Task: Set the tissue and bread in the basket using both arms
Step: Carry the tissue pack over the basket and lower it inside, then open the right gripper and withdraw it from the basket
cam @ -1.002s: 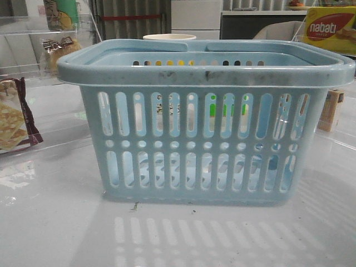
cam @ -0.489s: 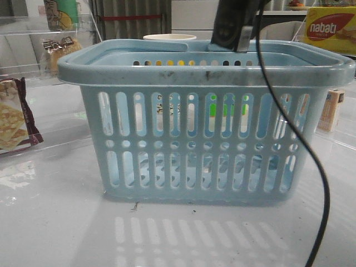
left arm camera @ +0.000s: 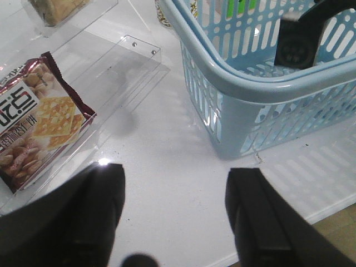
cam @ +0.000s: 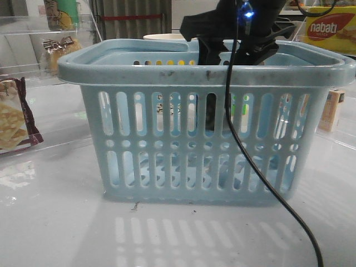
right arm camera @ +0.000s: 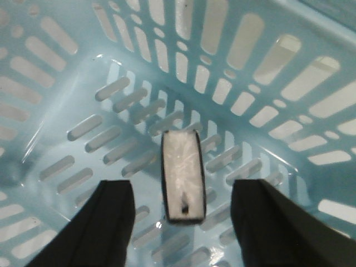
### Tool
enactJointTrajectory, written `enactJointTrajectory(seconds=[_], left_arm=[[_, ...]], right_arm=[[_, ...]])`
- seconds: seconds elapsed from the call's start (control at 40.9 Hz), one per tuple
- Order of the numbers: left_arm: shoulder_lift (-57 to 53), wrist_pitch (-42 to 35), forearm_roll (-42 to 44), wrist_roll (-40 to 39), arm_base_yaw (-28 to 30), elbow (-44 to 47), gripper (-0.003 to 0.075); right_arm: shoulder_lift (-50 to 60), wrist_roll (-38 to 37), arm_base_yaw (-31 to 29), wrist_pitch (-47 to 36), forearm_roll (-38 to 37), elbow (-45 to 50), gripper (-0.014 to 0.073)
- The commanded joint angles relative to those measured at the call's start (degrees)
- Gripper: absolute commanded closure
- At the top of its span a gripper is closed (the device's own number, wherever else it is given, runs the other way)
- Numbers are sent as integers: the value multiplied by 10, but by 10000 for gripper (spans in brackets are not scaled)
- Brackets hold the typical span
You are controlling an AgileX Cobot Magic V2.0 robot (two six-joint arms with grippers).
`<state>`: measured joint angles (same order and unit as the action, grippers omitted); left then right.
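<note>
The table (cam: 55, 222) is glossy white and throws back the slot pattern of the basket (cam: 167, 75), a pale blue moulded plastic tub with rows of vertical slots, a band of round holes and a thick, scuffed, rounded rim. A thin black cable (cam: 261, 183) loops down across its front wall.

The right gripper (right arm camera: 181, 219) reaches down inside the basket from above, its two matte black fingers (right arm camera: 111, 228) spread wide and gripping nothing. Between them, on the slotted floor, lies the tissue (right arm camera: 182, 177), a narrow rounded-cornered packet with a black edge and a crinkled white face, touching neither finger.

To the left, the left gripper (left arm camera: 175, 214) hangs high over bare table just outside the basket's corner, its broad dark fingers (left arm camera: 89, 217) likewise apart and empty. Just beyond it a cracker bag (left arm camera: 33, 133) with maroon edges lies flat in a clear acrylic tray (left arm camera: 130, 64).

Farther back on the left, the bread (cam: 58, 50) sits in its clear bag, golden-brown with dark print at the top, well outside the basket. A small tan carton (cam: 332, 110) stands right of the basket, and behind it a yellow box (cam: 331, 28).
</note>
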<state>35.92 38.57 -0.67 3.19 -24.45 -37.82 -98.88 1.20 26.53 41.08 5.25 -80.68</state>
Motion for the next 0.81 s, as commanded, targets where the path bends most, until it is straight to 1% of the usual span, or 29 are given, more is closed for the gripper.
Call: enactJointTrajectory(seconds=[0.0,0.147,0.269,0.513,0.782], left_arm=[[3,-45,-4,0,-4,-17,267],[3,-45,-4,0,-4,-17,266],[3,-45,-4,0,-4,-17,267],[3,-45,-4,0,-4,-17,267],[3,-45,-4,0,-4,-17,267]], right_arm=[[52,3,-1,-24,0,-20,61],[111,3,-1,-24,-6,-16,74],[180,8,-1,-33,-23,10,76],[351,8,-1,-57,-62,142,76],[524,8,-1,-63,-61,297,76]])
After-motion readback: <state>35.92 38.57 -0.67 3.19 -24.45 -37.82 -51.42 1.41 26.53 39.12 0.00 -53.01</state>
